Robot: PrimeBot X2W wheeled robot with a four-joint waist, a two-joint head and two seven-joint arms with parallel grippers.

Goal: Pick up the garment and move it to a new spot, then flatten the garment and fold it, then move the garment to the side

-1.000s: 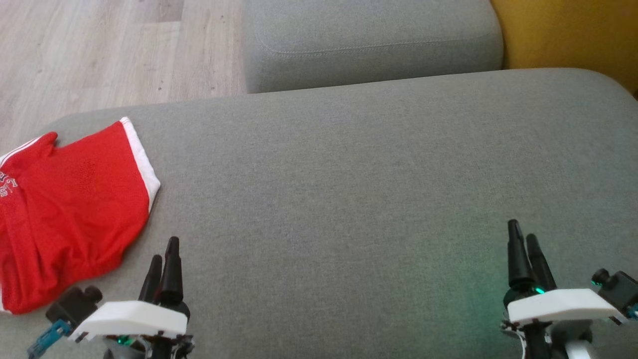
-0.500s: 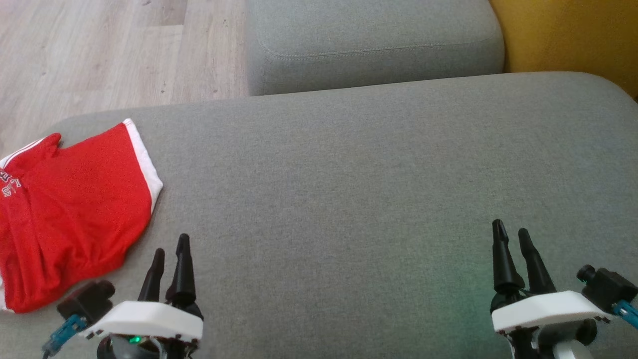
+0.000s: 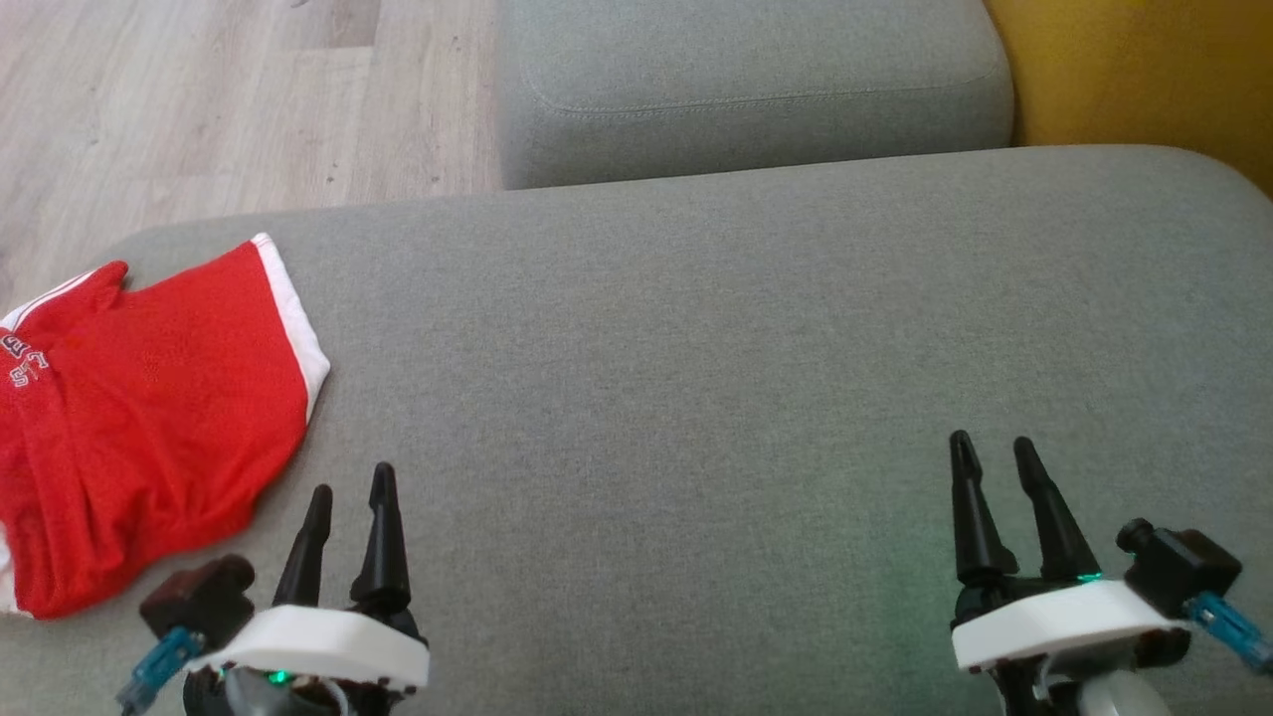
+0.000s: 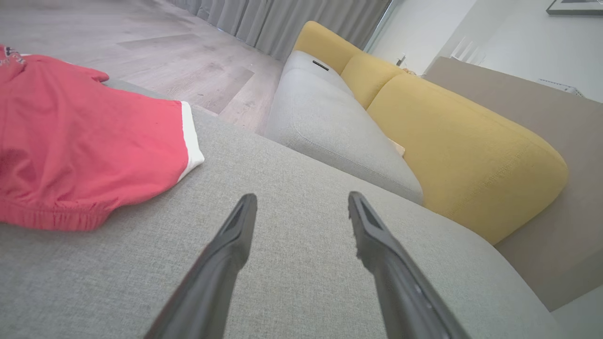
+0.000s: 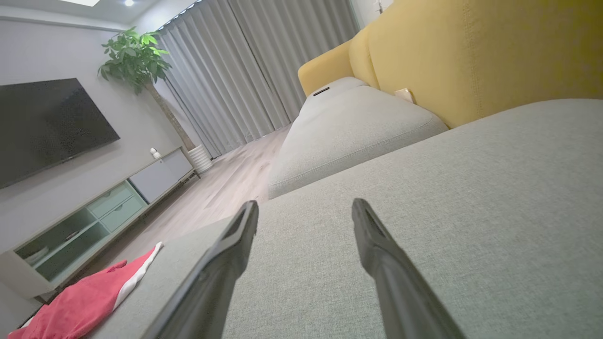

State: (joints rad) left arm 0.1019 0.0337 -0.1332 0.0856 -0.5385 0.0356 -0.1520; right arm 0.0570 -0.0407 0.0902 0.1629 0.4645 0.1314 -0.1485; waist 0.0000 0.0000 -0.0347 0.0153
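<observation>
Just left of the open, empty left claw (image 3: 350,479) lies the rumpled red garment (image 3: 159,398); pick-up seems pending, needing a leftward reach, the right claw (image 3: 991,439) likewise open.

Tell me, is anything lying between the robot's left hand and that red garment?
Nothing visible does. The left hand, fingers open, is just to the right of the red garment on the grey cushion, and only bare cushion fabric lies between them.
</observation>
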